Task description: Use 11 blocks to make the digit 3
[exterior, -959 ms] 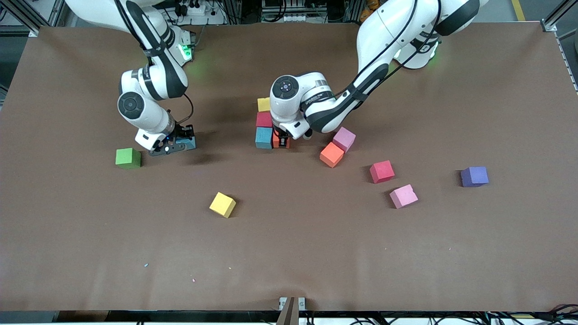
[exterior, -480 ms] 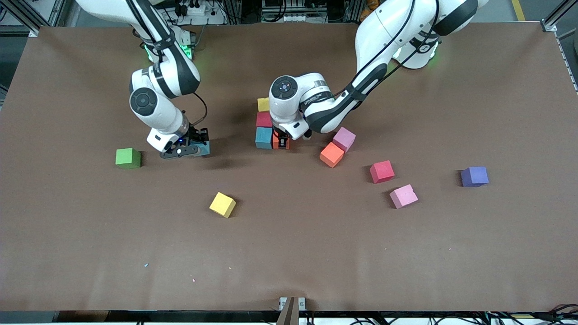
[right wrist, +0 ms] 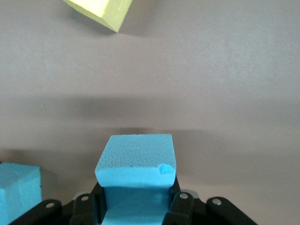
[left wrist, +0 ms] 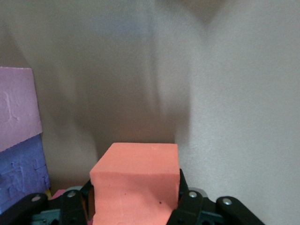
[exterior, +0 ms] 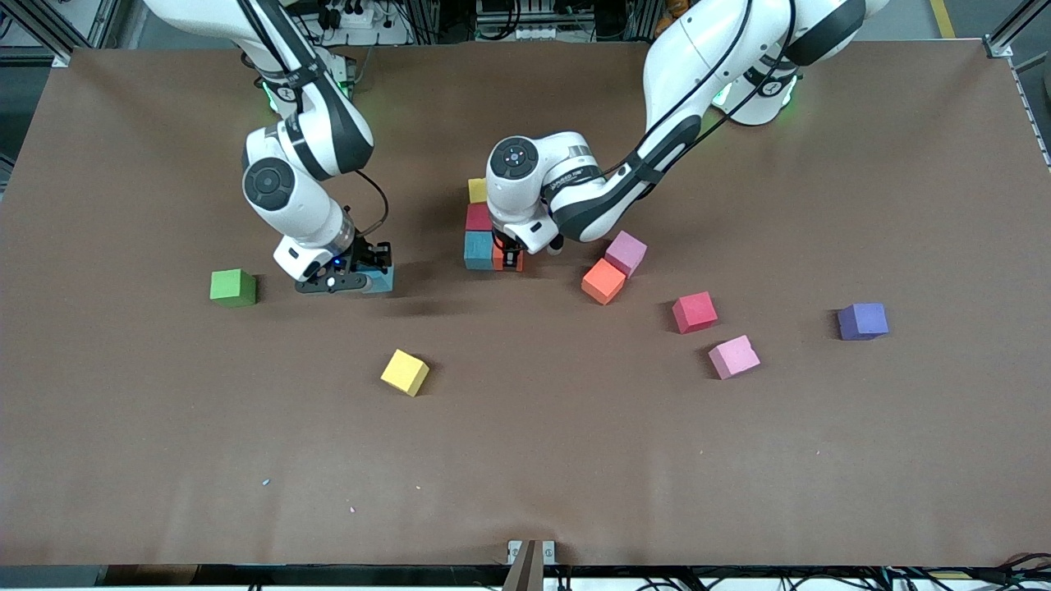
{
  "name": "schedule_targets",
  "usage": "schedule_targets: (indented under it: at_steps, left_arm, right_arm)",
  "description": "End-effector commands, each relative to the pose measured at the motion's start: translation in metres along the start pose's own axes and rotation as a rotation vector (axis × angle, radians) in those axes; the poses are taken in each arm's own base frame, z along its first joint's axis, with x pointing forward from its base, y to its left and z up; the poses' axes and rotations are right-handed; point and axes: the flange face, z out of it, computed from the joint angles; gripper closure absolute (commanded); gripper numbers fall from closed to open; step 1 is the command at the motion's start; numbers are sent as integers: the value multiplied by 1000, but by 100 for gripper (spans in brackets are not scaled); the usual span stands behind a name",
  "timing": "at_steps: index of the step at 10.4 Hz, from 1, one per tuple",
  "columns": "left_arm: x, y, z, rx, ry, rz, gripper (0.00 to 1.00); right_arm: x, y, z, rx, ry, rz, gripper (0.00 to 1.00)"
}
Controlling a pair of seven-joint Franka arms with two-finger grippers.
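1. Near the middle of the table, an orange block (exterior: 502, 259) is clamped between the fingers of the left gripper (exterior: 511, 261), touching a light blue block (exterior: 478, 250) in a column with a red block (exterior: 479, 217) and a yellow block (exterior: 479, 190).
2. A second light blue block (right wrist: 136, 161) is gripped by the right gripper (exterior: 361, 277), above the table between that column and the green cube (exterior: 233, 287).
3. Loose blocks are scattered nearer the front camera: yellow (exterior: 405, 372), orange (exterior: 603, 281), pink (exterior: 733, 356), purple (exterior: 863, 321).
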Motion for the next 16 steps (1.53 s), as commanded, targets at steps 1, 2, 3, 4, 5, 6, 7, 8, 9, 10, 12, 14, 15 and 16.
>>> schedule_targets:
  at_steps: [1,2,3,4,5,6,7,8,9,10,12,14,15,16]
  left_arm:
    - [-3,2,1,-22,2,-37,97]
    - [-3,2,1,-21,1,-38,86]
    - [0,6,0,-23,2,-41,64]
    - [0,6,0,-28,3,-36,9]
    - [0,6,0,-30,4,-31,0]
    - [0,7,-2,-34,3,-31,0]
    - [0,8,-4,-36,3,-30,0]
    - [0,8,-7,-39,4,-30,0]
    - [-1,9,-15,-50,3,-30,0]
    - [0,9,-18,-51,17,-28,0]
    - [0,6,-44,-70,43,-21,0]
    - [6,1,-66,-94,64,-1,0]
    - [17,6,-75,-105,73,13,0]
    - [26,14,-88,-117,70,13,0]
  right_arm:
    - [10,-25,6,24,-15,61,87]
    - [9,-39,4,31,-12,78,87]
    - [12,-44,1,39,-5,99,87]
    - [16,-55,2,47,-4,128,87]
    - [21,-63,5,57,-6,159,87]
    - [27,-72,7,63,-7,187,87]
    - [31,-78,8,67,-12,207,87]
    - [34,-81,5,68,-16,215,89]
    - [37,-89,4,68,-29,249,91]
    - [39,-99,3,68,-38,282,91]
    - [36,-116,10,66,-46,317,92]
    - [34,-139,11,71,-41,347,93]
    - [33,-153,14,71,-40,355,93]
    - [33,-167,17,73,-36,359,93]
